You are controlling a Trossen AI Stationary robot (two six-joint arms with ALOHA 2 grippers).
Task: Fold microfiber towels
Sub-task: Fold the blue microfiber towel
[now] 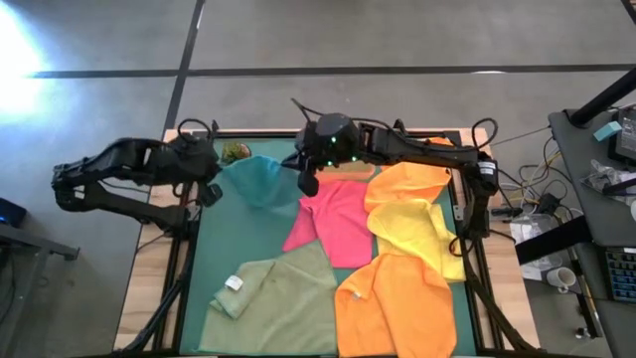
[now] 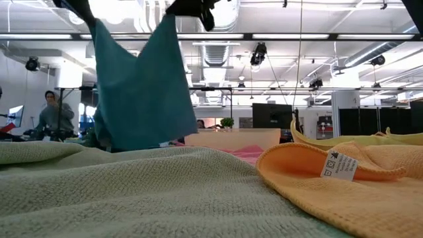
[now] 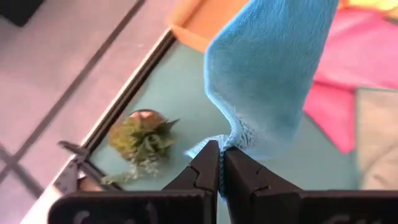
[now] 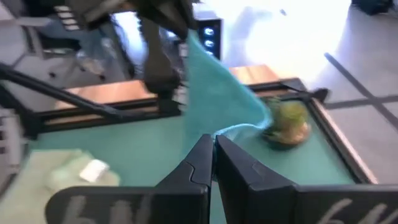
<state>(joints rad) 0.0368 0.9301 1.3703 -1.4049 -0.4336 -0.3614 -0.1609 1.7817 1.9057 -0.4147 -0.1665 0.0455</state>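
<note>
Above the worktop's far edge, left hand point(image 3: 221, 163) and right hand point(image 4: 213, 149) each pinch the teal towel point(image 1: 256, 181); its top edge sags between them.

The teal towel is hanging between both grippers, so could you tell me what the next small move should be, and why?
Probably lower both arms together toward the bare patch of green mat below. The left gripper and right gripper are each shut on an edge of the teal towel, which hangs above the table with its lower edge near the surface, so laying it flat comes before any fold.
</note>
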